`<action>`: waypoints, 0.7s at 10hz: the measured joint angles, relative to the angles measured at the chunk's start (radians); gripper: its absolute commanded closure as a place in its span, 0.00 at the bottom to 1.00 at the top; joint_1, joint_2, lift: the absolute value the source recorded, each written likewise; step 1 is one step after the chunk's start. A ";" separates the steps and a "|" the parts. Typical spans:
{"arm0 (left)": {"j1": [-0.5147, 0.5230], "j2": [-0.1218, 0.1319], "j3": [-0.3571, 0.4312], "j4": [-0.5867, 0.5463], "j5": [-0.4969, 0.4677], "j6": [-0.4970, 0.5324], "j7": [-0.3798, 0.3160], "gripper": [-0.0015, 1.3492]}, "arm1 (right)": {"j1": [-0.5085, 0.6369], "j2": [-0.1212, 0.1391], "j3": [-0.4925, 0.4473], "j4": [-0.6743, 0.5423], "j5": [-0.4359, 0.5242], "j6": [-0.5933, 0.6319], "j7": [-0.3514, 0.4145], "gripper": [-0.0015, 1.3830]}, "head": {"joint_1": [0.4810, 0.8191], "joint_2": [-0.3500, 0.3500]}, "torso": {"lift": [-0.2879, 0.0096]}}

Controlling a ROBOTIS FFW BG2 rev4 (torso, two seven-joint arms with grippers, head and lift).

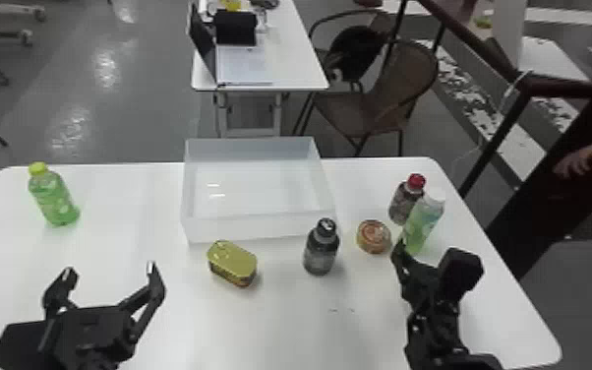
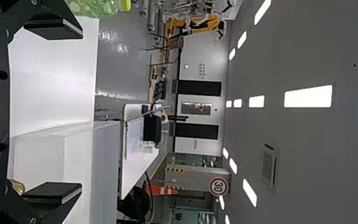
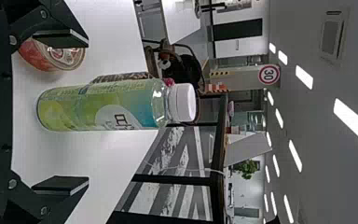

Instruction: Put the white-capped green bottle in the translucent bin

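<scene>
Yellow-capped green bottle (image 1: 54,200): upright, ahead of the left hand and a little to its left.
Left hand (image 1: 109,270): fingers spread wide around nothing, level and pointing forward over the tabletop (image 1: 113,197); it has no evident part in this pick.
Translucent bin (image 1: 260,227): ahead of the right hand and well to its left.
Oval tin (image 1: 233,263): between the two hands, near the bin's front wall.
Dark bottle (image 1: 320,251): upright, left of the right hand.
Round tin (image 1: 373,237): just left of the right hand's reach.
Red-capped bottle (image 1: 404,200): close behind the target, easily knocked if the hand pushes too deep.
White-capped green bottle (image 3: 102,106): upright on the tabletop, directly ahead of the right hand, lined up between its fingers but nearer the left one.
Right hand (image 1: 430,257): low, level, pointing forward, fingers wide and holding nothing.
Right hand's step: lining up the grasp, it seems. Next, centre slightly leftward, ease forward, close on the bottle, then lift it clear before carrying it left to the bin.
</scene>
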 measured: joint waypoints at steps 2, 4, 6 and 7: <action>0.005 -0.001 0.002 0.004 0.016 -0.003 0.000 0.11 | -0.100 -0.009 0.000 0.120 -0.026 0.005 0.082 0.18 | 0.63 0.30 | 0.82; 0.005 -0.001 0.002 0.008 0.023 -0.008 -0.001 0.11 | -0.188 -0.015 0.000 0.227 -0.023 0.004 0.194 0.18 | 0.63 0.33 | 0.82; 0.006 -0.003 0.002 0.010 0.025 -0.009 -0.002 0.11 | -0.222 -0.012 0.000 0.269 0.003 0.003 0.190 0.18 | 0.63 0.33 | 0.82; 0.007 -0.004 0.003 0.011 0.026 -0.011 -0.002 0.11 | -0.234 -0.012 -0.004 0.278 0.024 0.007 0.181 0.18 | 0.63 0.33 | 0.82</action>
